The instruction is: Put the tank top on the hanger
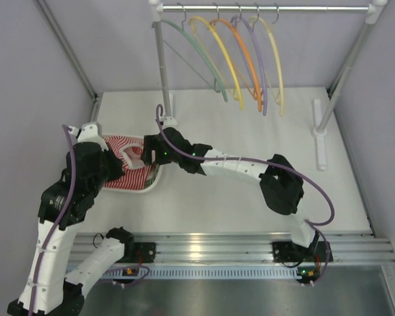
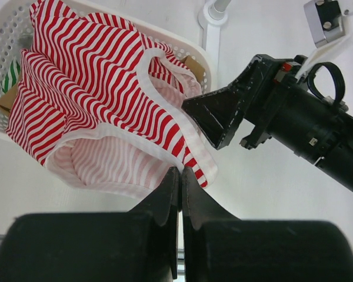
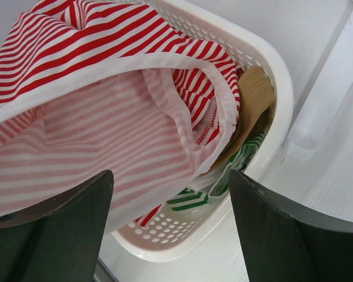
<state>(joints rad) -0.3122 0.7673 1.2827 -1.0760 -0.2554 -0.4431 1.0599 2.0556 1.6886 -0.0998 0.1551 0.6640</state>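
The red-and-white striped tank top [image 1: 130, 172] is half lifted out of a white basket [image 1: 153, 184] at the left of the table. My left gripper [image 2: 181, 171] is shut on its pale trim at the near edge, and the cloth [image 2: 88, 76] spreads away from the fingertips. My right gripper [image 3: 172, 194] stands open just in front of the garment's opening [image 3: 100, 129], with nothing between its fingers; it also shows as a black wedge [image 2: 217, 117] beside the trim. The pale cream-yellow hanger [image 1: 274, 59] hangs rightmost on the rail.
In the basket [image 3: 270, 70] under the tank top lie a tan garment [image 3: 256, 88] and a green-striped one [image 3: 215, 185]. Green, golden-yellow, orange and purple hangers share the rail [image 1: 263, 8]. White rack posts [image 1: 320, 131] stand on the table at the back.
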